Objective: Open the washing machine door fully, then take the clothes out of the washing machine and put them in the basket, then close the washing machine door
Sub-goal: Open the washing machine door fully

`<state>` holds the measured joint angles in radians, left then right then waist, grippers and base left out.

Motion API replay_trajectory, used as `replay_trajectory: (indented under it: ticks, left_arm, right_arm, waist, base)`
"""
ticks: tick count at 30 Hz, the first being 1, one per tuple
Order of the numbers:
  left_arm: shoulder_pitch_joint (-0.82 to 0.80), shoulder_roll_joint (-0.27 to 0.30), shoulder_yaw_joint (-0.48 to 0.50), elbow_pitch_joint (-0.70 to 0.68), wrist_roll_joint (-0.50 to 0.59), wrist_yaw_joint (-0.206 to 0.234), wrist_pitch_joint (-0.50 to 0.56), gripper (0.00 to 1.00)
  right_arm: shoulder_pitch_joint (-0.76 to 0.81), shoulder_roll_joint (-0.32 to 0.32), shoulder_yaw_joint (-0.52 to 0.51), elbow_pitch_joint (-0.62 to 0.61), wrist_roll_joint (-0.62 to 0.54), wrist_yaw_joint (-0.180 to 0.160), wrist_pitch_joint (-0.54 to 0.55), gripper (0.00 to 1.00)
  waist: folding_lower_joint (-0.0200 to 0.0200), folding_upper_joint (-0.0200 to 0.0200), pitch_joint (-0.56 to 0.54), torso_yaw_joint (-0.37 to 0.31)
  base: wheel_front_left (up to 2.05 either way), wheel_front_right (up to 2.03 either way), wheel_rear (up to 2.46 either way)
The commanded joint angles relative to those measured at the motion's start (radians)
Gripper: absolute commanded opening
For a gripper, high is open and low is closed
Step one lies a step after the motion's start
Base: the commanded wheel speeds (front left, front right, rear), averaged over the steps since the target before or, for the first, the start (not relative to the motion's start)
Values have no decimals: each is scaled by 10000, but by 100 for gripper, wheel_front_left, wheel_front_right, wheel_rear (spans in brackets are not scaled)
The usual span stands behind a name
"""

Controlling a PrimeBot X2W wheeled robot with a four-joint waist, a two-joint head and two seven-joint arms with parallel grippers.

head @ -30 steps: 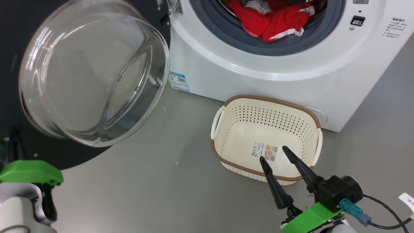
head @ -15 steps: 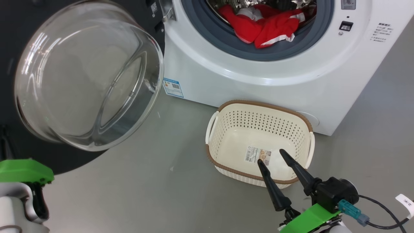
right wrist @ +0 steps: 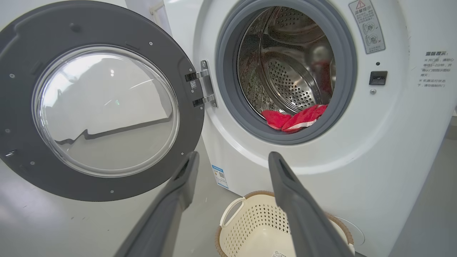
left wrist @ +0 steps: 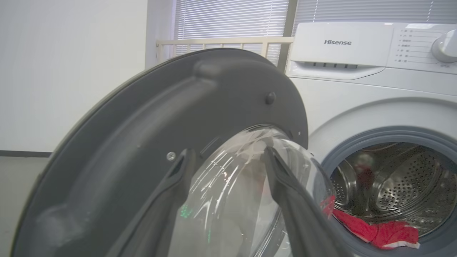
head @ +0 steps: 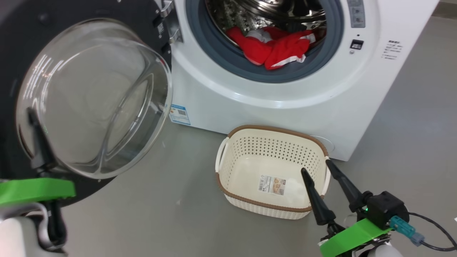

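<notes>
Far left, the left tool (left wrist: 227, 151) has its fingers spread right by the door (head: 93, 96), which hangs swung wide on its hinge. Can't tell if they touch it. Next over, the washing machine (head: 271, 107) has the clothes (head: 275, 48) heaped at the front bottom of the drum (head: 271, 14), long side running across the mouth. The basket (head: 275, 129) sits on the floor (head: 150, 214) just beside the machine's front, below the mouth. The right tool (head: 315, 166), spread and holding nothing, hovers over the basket's near rim. So the clothes lie up and ahead of it, and the right arm looks nearer for the grab. Floor's smooth grey, with a white wall (left wrist: 71, 71) and blinds (left wrist: 232, 18) behind.
</notes>
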<state>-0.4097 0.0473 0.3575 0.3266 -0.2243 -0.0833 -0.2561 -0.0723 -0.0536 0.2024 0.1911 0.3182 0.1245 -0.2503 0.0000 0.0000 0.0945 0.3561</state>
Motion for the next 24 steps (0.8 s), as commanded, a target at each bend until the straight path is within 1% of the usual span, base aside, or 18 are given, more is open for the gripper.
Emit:
replay_trajectory:
  ticks: [1,3,7,10,13,17,21,24]
  left_arm:
    - [16,218,-141,-606,-325,-242,44,100]
    - [137,180,-612,-1061,-689,-371,166,100]
    - [422,141,-1332,-1547,-1521,-448,708,100]
    - [624,218,-1859,-1824,-1881,-465,824,100]
    - [849,443,-2515,-2048,-2254,-469,873,100]
    - [1178,894,-3142,-2192,-2282,-471,719,100]
    - [1574,1033,-3271,-2096,-2201,-468,751,100]
    - [1899,1099,-3310,-2100,-2078,-386,755,100]
  right_arm:
    - [-385,34,57,-296,125,62,-110,100]
    - [-378,34,-152,-309,117,62,-111,100]
    - [-410,34,-530,-243,62,62,-112,100]
    - [-503,34,-710,45,-37,62,-113,100]
    - [-615,34,-1012,189,-183,62,-113,100]
    - [-674,34,-1400,213,-404,62,-113,100]
    - [-645,34,-1709,37,-614,62,-114,100]
    - [-562,34,-1927,-124,-773,62,-114,100]
  waist:
    - [0,0,-182,-237]
    - [0,0,-246,-379]
    - [0,0,-346,-752]
    - [0,0,-388,-1108]
    - [0,0,-418,-1499]
    - [0,0,-439,-2064]
    - [0,0,-472,-2674]
    - [0,0,-496,-3098]
  base:
    - [0,0,0]
    - [0,0,0]
    - [0,0,0]
    - [0,0,0]
    - [0,0,0]
    - [0,0,0]
    - [0,0,0]
    - [0,0,0]
